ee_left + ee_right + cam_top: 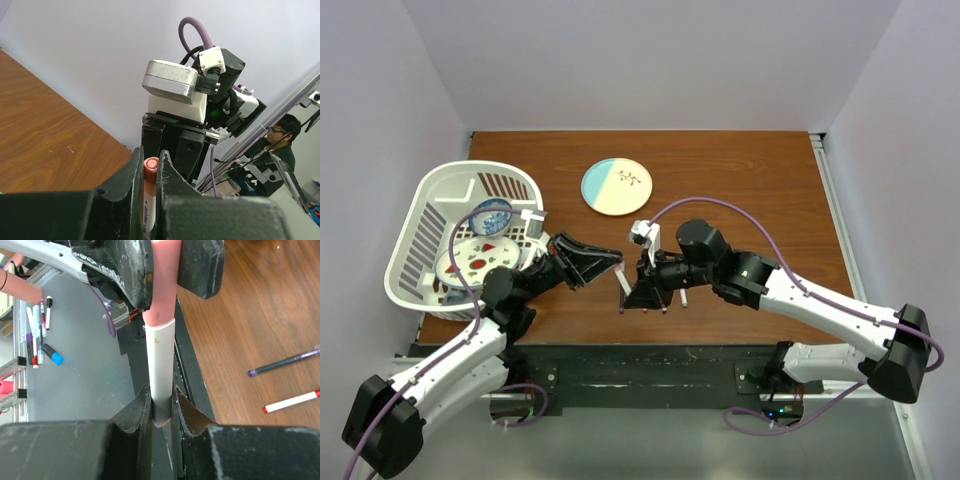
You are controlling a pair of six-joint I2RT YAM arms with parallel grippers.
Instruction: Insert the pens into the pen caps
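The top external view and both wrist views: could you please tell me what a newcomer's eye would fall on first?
First, near the front edge of the table, the right fingers and the left fingers both clamp one pink-and-white pen, held in the air between them. Next come the big white basket at the table's left side and the blue-and-cream plate lying towards the back centre.

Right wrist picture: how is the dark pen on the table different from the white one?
The dark pen is dark grey with purple ends; the white pen has a white barrel and a red tip. The dark pen lies higher in the picture, the white pen below it. Both are thin, lie flat on the wooden table, slant the same way and do not touch.
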